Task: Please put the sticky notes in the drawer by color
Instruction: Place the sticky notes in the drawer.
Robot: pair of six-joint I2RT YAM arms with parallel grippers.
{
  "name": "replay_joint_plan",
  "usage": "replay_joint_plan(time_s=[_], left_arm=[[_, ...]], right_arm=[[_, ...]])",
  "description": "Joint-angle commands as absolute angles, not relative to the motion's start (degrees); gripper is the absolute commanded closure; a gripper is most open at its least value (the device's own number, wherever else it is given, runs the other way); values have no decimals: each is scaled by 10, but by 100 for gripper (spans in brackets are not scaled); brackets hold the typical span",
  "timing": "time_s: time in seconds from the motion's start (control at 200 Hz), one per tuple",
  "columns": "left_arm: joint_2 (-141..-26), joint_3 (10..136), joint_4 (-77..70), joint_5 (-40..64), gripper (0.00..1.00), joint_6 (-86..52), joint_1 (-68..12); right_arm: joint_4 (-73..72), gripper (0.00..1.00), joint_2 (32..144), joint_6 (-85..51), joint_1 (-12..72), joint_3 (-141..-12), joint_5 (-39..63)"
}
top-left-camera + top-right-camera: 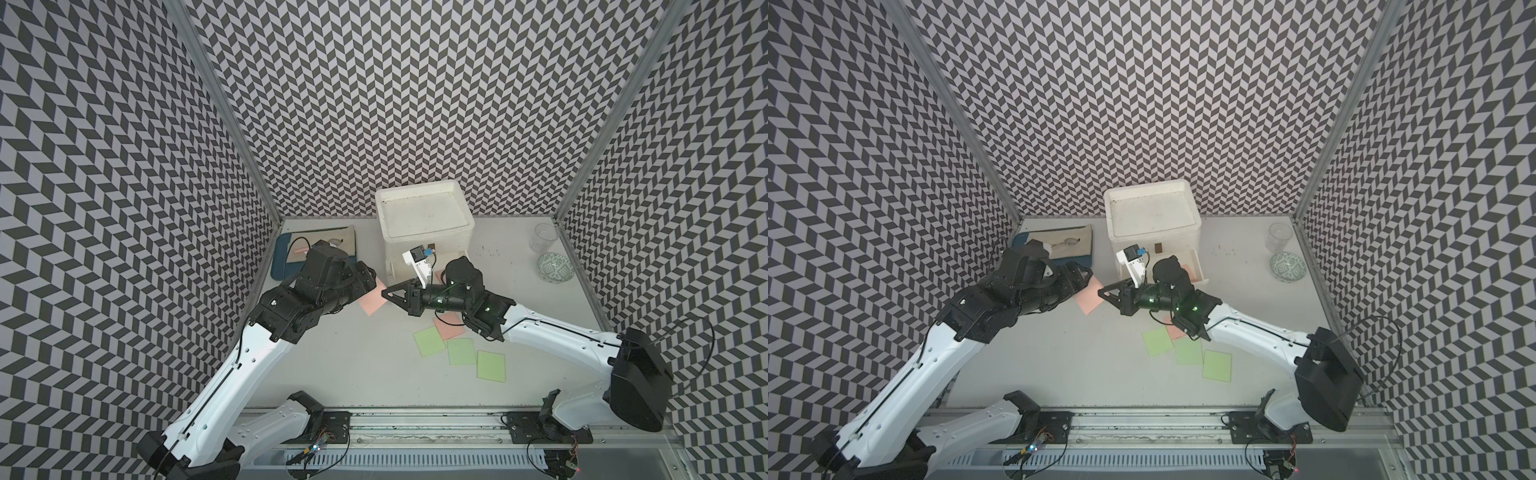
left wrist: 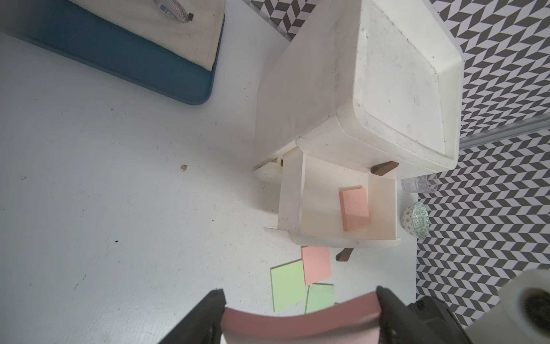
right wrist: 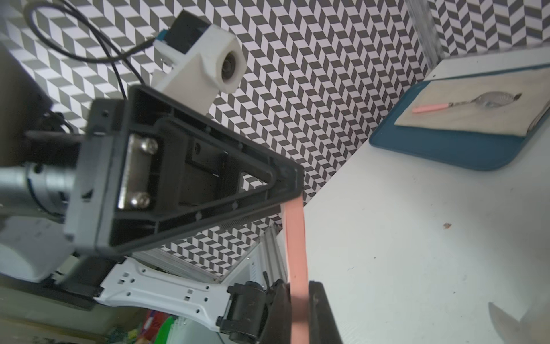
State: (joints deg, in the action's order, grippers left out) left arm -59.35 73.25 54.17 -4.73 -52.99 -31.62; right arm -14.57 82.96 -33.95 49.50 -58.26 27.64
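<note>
On the white table [image 1: 353, 365] and about the drawer unit [image 1: 422, 243], six sticky notes show: three green, three pink. The green notes [image 1: 462, 351] lie flat and close together in front of the unit. The tabletop pink note [image 2: 316, 265] lies just beside them, one edge lapping over a green one. A second pink note, the stored pink note [image 2: 355, 208], rests inside the open drawer [image 2: 290, 202], which is pulled out below the shut top drawer. The held pink note [image 1: 374, 303] hangs above the table between the two grippers, to the left of the open drawer.

One blue tray [image 2: 134, 59] sits in the far left corner with a beige cloth [image 3: 476, 116] on it and a pink-handled spoon [image 3: 464, 102] on the cloth. One clear glass [image 1: 544, 237] and one patterned bowl [image 1: 556, 268] stand at the far right. In both top views the left arm [image 1: 320, 286] covers part of the tray. The right arm [image 1: 461, 286] hangs over the open drawer and part of the tabletop pink note.

In the left wrist view the left gripper [image 2: 300, 297] has its jaws wide, with the held pink note bowed between them and touching both fingers. In the right wrist view the right gripper [image 3: 298, 293] is clamped tight on the far edge of the same note, which runs straight from one gripper tip to the other.
</note>
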Motion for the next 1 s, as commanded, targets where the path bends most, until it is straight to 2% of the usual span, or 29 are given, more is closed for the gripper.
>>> replay_joint_plan(time_s=[0.0, 0.16, 0.19, 0.356, 0.446, 0.571, 0.996], left_arm=[[-598, 750, 532, -80, 12, -501, -316], [-595, 720, 469, -109, 5, -433, -312], [-591, 704, 446, -106, 1, -425, -311], [-567, 574, 244, -19, 0, -341, -307], [-571, 518, 157, 0, 0, -313, -306], [-576, 462, 73, 0, 0, -280, -306], [-550, 323, -105, -27, 0, -257, -300]], right_arm=[[-165, 100, 787, -346, 469, -554, 283], [-156, 100, 731, -352, 397, -509, 275], [-150, 100, 722, -350, 381, -501, 267], [-144, 100, 693, -344, 322, -467, 223], [-156, 100, 706, -341, 320, -467, 205], [-150, 100, 764, -337, 321, -496, 237], [-164, 100, 851, -343, 343, -508, 200]])
